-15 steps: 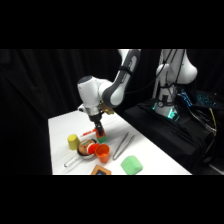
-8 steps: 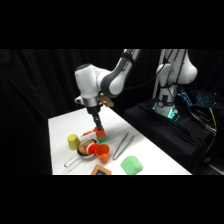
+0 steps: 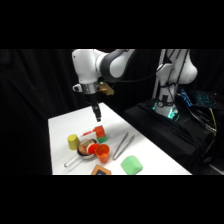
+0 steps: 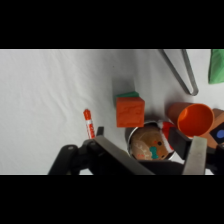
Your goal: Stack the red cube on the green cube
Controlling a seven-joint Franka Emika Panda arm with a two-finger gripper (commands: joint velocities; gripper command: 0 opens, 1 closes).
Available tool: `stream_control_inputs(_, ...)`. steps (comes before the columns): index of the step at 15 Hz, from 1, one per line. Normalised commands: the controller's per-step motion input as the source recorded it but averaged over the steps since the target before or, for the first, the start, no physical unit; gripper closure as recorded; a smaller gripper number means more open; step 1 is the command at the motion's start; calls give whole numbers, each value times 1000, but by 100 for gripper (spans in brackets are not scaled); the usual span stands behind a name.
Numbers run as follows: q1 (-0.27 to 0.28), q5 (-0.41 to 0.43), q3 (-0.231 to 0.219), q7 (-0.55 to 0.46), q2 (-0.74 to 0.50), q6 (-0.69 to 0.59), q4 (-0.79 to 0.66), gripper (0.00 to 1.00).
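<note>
The gripper (image 3: 97, 117) is raised clear above the table, higher than in either earlier picture. The red cube (image 3: 99, 132) it was touching now sits free on the green cube (image 3: 102, 139).

The white desk (image 3: 62, 127) is brightly lit from above, while the room around it stays dark. In the wrist view a soft grey shadow spreads beside the red cube (image 4: 130, 111).

Red-orange cube (image 4: 130, 111) w/ green cube (image 4: 129, 94) under it; orange cup (image 4: 194, 118); red marker (image 4: 89, 123); yellow block (image 3: 73, 141); white tabletop (image 4: 50, 100).
</note>
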Motion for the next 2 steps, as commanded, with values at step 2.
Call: stream_control_inputs(2, -21, 63, 21, -116, -158, -265, 68, 0)
